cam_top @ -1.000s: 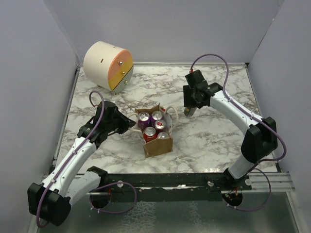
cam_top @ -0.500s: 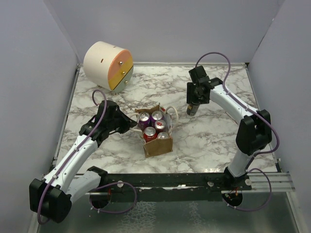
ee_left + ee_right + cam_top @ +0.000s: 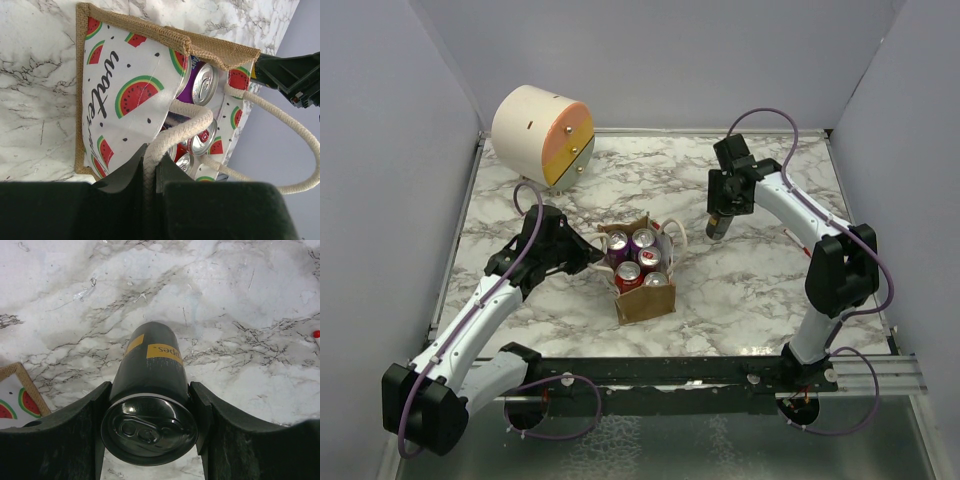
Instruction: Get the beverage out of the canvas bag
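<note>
The canvas bag (image 3: 642,298) stands mid-table, tan with a watermelon pattern (image 3: 125,95) and white rope handles. Several cans (image 3: 632,256) stand inside it. My left gripper (image 3: 594,262) is shut on a rope handle (image 3: 175,135) at the bag's left side. My right gripper (image 3: 716,226) is shut on a black can with a yellow label (image 3: 150,390) and holds it upright over the marble table, to the right of the bag. The can's base looks close to the table; I cannot tell if it touches.
A cream-and-orange cylindrical drum (image 3: 542,136) lies at the back left. Grey walls close in the table on three sides. A black rail (image 3: 660,370) runs along the near edge. A small red mark (image 3: 316,333) shows on the marble at the right.
My right gripper has turned and shifted slightly right and back with the black can, its arm folding away from the right wall. The left gripper and the bag have hardly moved.
</note>
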You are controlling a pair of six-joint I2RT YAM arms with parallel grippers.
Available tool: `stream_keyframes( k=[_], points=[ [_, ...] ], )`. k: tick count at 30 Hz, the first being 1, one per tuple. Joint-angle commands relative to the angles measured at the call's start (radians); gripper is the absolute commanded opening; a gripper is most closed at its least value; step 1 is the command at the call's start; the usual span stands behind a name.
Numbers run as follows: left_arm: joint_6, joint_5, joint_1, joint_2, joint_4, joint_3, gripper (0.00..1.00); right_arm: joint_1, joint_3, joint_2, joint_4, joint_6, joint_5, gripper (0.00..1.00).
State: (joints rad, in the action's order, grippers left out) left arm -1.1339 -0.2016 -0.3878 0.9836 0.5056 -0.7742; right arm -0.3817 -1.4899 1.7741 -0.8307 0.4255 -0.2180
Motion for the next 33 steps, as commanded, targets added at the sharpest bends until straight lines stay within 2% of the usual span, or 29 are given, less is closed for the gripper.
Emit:
stream_keyframes(
  k=[1, 8, 11, 22, 25, 28, 33],
  points=[
    [0.021, -0.016, 0.001, 0.007, 0.017, -0.022, 0.00, 0.006, -0.055, 0.006, 0.008, -0.003, 0.036, 0.53],
    [0.010, -0.021, 0.001, -0.004, 0.021, -0.023, 0.00, 0.006, -0.049, -0.021, 0.016, -0.018, 0.045, 0.84],
    [0.011, -0.019, 0.001, -0.006, 0.030, -0.028, 0.00, 0.006, -0.045, -0.049, 0.017, -0.025, 0.047, 0.90],
    [-0.017, 0.007, 0.001, -0.031, 0.030, -0.021, 0.00, 0.005, 0.082, -0.207, 0.040, -0.060, 0.089, 0.92],
    [-0.043, 0.021, 0.001, -0.058, 0.022, -0.007, 0.00, -0.014, 0.020, -0.249, 0.014, -0.066, 0.091, 0.92],
    [-0.058, 0.035, 0.000, -0.081, 0.022, 0.003, 0.00, -0.083, -0.070, -0.276, 0.004, -0.078, 0.116, 0.91],
    [-0.052, 0.041, 0.000, -0.087, 0.034, 0.001, 0.00, -0.204, -0.145, -0.294, 0.032, -0.085, 0.264, 0.86]
  ],
)
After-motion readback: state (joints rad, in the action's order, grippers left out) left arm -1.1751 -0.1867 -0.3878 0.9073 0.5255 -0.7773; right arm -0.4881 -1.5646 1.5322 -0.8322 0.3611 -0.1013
